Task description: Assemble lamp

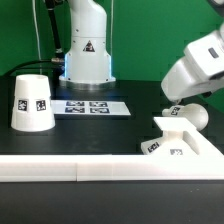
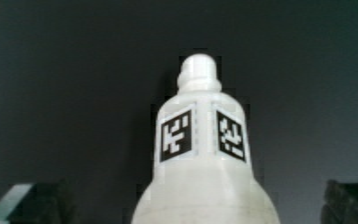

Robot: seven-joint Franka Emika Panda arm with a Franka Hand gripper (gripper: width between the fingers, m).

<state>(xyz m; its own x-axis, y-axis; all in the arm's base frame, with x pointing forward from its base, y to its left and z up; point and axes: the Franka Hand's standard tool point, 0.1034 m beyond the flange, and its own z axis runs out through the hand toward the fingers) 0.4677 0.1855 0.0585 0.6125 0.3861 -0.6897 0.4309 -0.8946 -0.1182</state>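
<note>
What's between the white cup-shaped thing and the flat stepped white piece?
Only the thin flat white marker board, lying on the black table; the exterior view shows it.

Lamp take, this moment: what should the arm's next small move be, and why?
Probably close the gripper on the bulb, lowering first if needed. In the wrist view the bulb sits centred between the open fingers, dark gaps on both sides, so nothing is gripped yet. The base lies close by in the exterior view.

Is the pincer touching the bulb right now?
Apart. The wrist view shows the bulb between the fingers of the pincer, with a dark gap on each side.
</note>
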